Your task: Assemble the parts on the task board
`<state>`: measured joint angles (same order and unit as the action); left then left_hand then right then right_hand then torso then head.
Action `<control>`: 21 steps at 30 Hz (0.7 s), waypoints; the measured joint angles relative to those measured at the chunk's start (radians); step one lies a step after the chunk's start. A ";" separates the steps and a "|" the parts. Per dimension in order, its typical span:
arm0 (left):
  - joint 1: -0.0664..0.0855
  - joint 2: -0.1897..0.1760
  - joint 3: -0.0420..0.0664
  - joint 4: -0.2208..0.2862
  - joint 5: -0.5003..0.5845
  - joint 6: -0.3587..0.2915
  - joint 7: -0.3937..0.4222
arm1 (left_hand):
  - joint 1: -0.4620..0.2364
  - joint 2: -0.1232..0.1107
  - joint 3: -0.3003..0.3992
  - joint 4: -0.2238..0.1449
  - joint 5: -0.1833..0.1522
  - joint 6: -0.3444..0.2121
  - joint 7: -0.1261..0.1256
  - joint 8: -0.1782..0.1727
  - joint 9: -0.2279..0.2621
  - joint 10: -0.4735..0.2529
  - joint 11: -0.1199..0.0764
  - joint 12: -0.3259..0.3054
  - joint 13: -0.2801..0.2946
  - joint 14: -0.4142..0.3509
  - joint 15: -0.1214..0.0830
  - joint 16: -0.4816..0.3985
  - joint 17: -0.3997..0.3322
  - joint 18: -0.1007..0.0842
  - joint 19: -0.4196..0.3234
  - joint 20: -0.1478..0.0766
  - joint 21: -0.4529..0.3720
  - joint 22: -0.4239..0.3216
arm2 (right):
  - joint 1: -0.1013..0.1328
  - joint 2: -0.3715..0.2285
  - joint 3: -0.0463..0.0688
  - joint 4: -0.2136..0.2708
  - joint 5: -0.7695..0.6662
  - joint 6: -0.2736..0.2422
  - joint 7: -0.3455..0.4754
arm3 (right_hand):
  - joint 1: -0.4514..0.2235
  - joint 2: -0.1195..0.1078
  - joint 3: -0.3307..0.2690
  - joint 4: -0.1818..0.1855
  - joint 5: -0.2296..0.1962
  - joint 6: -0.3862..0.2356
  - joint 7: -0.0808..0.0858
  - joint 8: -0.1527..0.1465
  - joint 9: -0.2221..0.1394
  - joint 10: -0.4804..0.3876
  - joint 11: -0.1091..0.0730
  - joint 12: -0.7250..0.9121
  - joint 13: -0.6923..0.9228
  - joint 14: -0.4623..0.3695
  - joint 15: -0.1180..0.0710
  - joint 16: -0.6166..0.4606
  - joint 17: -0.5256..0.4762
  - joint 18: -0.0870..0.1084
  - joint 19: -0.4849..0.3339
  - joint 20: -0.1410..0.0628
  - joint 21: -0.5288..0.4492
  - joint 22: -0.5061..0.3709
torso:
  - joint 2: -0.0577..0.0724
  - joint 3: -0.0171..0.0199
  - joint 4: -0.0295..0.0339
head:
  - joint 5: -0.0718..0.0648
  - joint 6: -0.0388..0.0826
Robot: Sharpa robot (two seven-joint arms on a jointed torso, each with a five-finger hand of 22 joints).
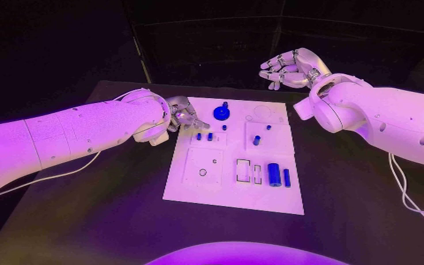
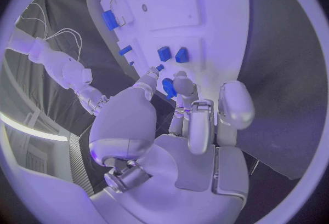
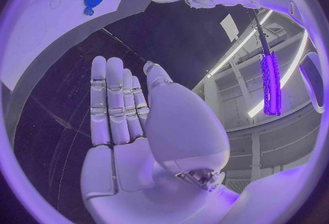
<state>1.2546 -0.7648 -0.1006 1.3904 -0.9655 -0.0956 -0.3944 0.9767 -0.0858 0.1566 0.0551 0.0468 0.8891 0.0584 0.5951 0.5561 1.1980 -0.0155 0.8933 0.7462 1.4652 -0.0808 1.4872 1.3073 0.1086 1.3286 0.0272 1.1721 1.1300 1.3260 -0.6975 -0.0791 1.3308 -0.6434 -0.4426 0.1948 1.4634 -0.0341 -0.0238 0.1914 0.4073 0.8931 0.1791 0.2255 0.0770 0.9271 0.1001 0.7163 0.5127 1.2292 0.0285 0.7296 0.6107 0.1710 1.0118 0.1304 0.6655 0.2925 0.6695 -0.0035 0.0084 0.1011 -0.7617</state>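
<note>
you're early: most parts (image 1: 274, 174) loose on task board (image 1: 231, 200). left hand (image 1: 183, 113) near small blue piece (image 2: 169, 87), frame centre-left; right hand (image 1: 287, 68) spread, empty, upper right.

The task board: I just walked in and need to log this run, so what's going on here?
The left hand reaches over the upper left edge of the white task board, fingertips beside two small blue parts; whether it holds anything is unclear. The right hand hangs open above the table, off the board. A blue round part and a blue cylinder lie untouched.
</note>
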 measured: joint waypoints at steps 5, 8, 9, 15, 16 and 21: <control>0.003 0.006 0.000 -0.010 0.090 -0.073 0.130 | 0.141 0.039 0.012 -0.048 0.000 -0.084 0.053 -0.081 -0.064 -0.194 0.055 -0.139 -0.100 -0.095 0.051 -0.255 -0.199 0.054 -0.217 0.039 -0.334 -0.308 | 0.000 0.001 0.000 -0.002 0.000 -0.001 0.000 | 0.000 0.000 0.000 0.000 0.000 0.000 0.000 0.000 0.000 0.000 0.000 0.000 -0.001 0.000 0.000 0.000 0.000 0.000 0.000 0.000 0.000 0.000 | 0.000 0.0005 0.0007 | -0.004 0.005; 0.005 0.021 0.000 -0.022 0.121 -0.089 0.196 | 0.240 0.058 0.059 -0.097 0.003 -0.095 0.073 -0.134 -0.113 -0.281 0.079 -0.230 -0.167 -0.179 0.072 -0.378 -0.342 0.054 -0.247 0.061 -0.392 -0.348 | 0.000 0.001 0.000 -0.003 0.000 -0.001 0.001 | 0.000 0.000 0.000 0.000 0.000 0.000 0.000 0.000 0.000 0.000 0.000 0.001 -0.001 0.000 0.000 0.000 0.000 0.000 0.000 0.000 0.000 0.000 | 0.000 0.0006 0.0007 | -0.006 0.007; 0.006 0.031 0.000 -0.028 0.130 -0.094 0.224 | 0.259 0.059 0.070 -0.108 0.003 -0.092 0.076 -0.150 -0.128 -0.289 0.083 -0.252 -0.187 -0.199 0.077 -0.409 -0.377 0.054 -0.252 0.066 -0.406 -0.357 | 0.000 0.002 0.000 -0.004 0.000 -0.001 0.001 | 0.000 0.000 0.000 0.000 0.000 -0.002 0.002 0.000 0.000 0.000 0.000 0.004 -0.001 0.000 0.000 0.000 0.000 0.000 0.000 0.000 0.000 0.000 | 0.000 0.0006 0.0006 | -0.008 0.008; 0.006 0.088 -0.001 -0.071 0.123 -0.102 0.319 | 0.295 0.032 0.103 -0.135 0.003 -0.049 0.093 -0.249 -0.231 -0.280 0.097 -0.369 -0.326 -0.225 0.091 -0.484 -0.482 0.054 -0.240 0.088 -0.467 -0.405 | 0.000 0.002 0.000 -0.006 0.000 -0.002 0.002 | 0.000 0.000 0.000 0.000 0.000 -0.004 0.004 0.000 0.000 0.000 0.000 0.004 -0.001 0.000 0.000 0.000 0.000 0.000 0.000 0.000 0.000 0.000 | 0.000 0.0004 -0.0016 | -0.023 0.012; 0.006 0.100 -0.002 -0.081 0.112 -0.102 0.332 | 0.302 0.026 0.108 -0.140 0.003 -0.050 0.093 -0.265 -0.244 -0.292 0.103 -0.392 -0.345 -0.232 0.094 -0.498 -0.501 0.054 -0.237 0.090 -0.472 -0.409 | 0.000 0.002 0.000 -0.006 0.000 -0.002 0.002 | 0.000 0.000 0.000 0.000 0.000 -0.004 0.004 0.000 0.000 0.000 0.000 0.004 -0.001 0.000 0.000 0.000 0.000 0.000 0.000 0.000 0.000 0.000 | 0.000 0.0004 -0.0022 | -0.026 0.014; 0.007 0.150 -0.013 -0.122 0.028 -0.102 0.376 | 0.328 0.014 0.125 -0.169 0.003 -0.041 0.090 -0.335 -0.310 -0.303 0.114 -0.497 -0.454 -0.182 0.097 -0.469 -0.487 0.068 -0.190 0.090 -0.479 -0.425 | 0.000 0.003 0.000 -0.007 0.000 -0.002 0.002 | 0.000 0.000 0.000 0.000 0.000 -0.004 0.004 0.000 0.000 0.000 0.000 0.004 -0.001 0.000 0.000 0.000 0.000 0.000 0.000 0.000 0.000 0.000 | 0.000 0.0008 -0.0023 | -0.032 0.019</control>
<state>1.2614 -0.6147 -0.1140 1.2682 -0.9372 -0.1973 -0.0189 1.3045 -0.0719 0.2820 -0.1139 0.0502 0.8481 0.1482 0.2604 0.2463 0.8946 0.0982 0.3962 0.2924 1.2828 0.0158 1.0185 0.8205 0.1765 1.1386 0.1174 0.6934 0.7047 1.3259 -0.6946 -0.0791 1.3241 -0.6435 -0.4446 0.1973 1.4634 -0.0341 -0.0238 0.1913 0.4073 0.8895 0.1826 0.2255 0.0770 0.9271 0.1001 0.7201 0.5114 1.2292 0.0284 0.7296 0.6107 0.1710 1.0118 0.1305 0.6655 0.2925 0.6698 -0.0028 0.0061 0.0691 -0.7425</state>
